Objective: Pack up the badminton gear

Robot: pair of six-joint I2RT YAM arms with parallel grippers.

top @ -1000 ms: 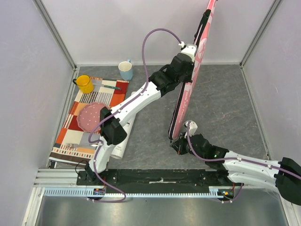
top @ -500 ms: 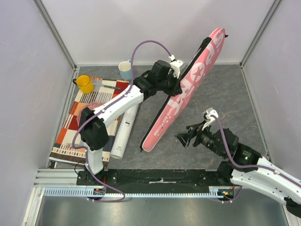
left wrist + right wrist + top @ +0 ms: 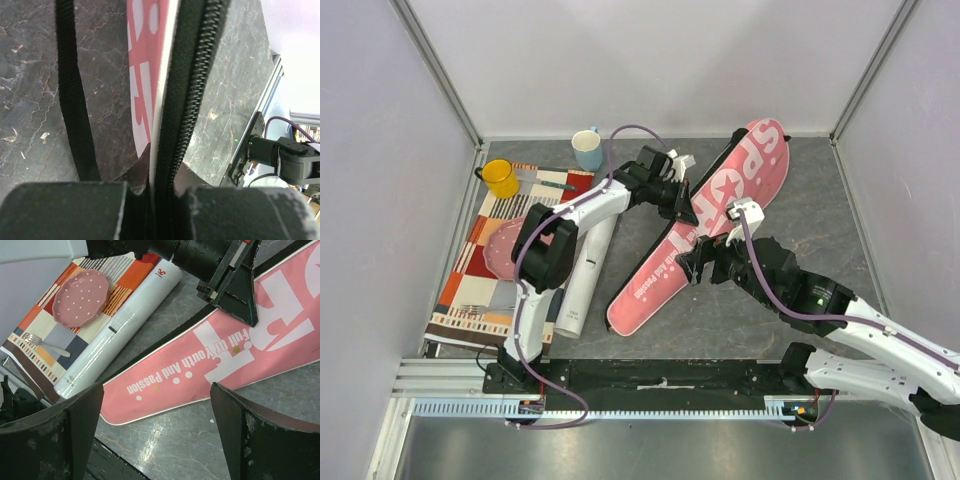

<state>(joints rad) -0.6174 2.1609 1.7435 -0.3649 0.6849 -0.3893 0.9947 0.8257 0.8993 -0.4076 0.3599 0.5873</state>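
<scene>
Two pincers: my left pincer (image 3: 152,192) is clamped narrow on the racket bag (image 3: 715,215); my right pincer (image 3: 157,435) is spread wide and holds nothing.
Left grip: my fingers (image 3: 60,210) pinch the bag's black zip edge, with the pink face on one side of it and a black strap (image 3: 75,100) running alongside.
Bag against right pincer: it lies slantwise on the worktop (image 3: 810,210), directly under and ahead of my right pincer. Its white lettering shows between my spread pads (image 3: 260,440), which hover above without touching.
Bag's ends: the narrow end reaches left of my right pincer and toward my bases; the broad end runs on beyond both pincers.
Tube: the long white tube (image 3: 582,275) lies left of my left pincer, near the bag's narrow end but apart from it.
Further left: a striped mat (image 3: 470,285) carries a pink plate (image 3: 81,291) and cutlery (image 3: 35,338); a yellow mug (image 3: 500,178) and a blue mug (image 3: 587,150) stand beyond.
In the way: my left pincer sits on the bag just ahead of my right pincer.
Contents: I cannot tell what is inside the bag.
</scene>
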